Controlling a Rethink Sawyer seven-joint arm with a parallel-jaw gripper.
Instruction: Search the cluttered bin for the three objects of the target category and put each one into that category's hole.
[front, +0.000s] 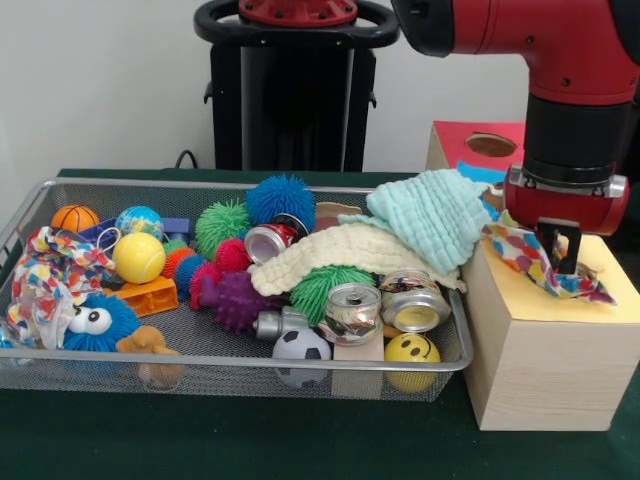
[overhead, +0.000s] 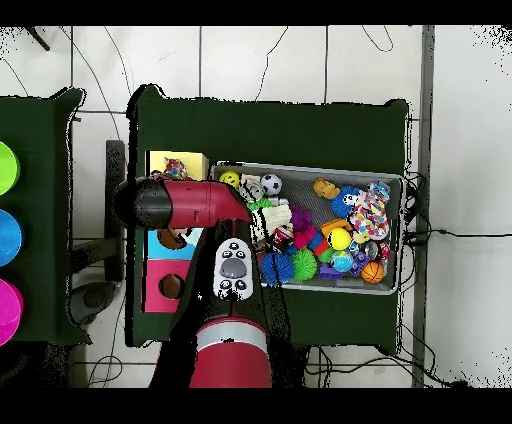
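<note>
We find the claw (front: 562, 255) down on top of the yellow-faced box (front: 545, 365), its black fingers pressed into a dotted cloth (front: 530, 258) that lies spread across the yellow face; the fingers look closed around a fold of that cloth, though their tips are buried in the fabric. The cloth covers the spot under the claw, so we cannot see the hole of this box at all. Behind it stands the red-faced box (front: 470, 140), whose round hole shows clearly, and a sliver of a blue face sits between the two. Just beside the yellow-faced box, to its left in the front view, lies the bin (front: 300, 365), crowded with toys. A mint-green knit cloth (front: 435, 215) drapes over its near corner onto a cream knit cloth (front: 345, 250). Below these we see crushed cans (front: 385, 305), a small football (front: 300, 350) and a yellow smiley ball (front: 412, 350). At the far left end of the bin another dotted cloth (front: 45, 275) is heaped beside a blue googly-eyed toy (front: 95, 322), well apart from the claw. From overhead the red arm (overhead: 205, 205) hides the claw.
</note>
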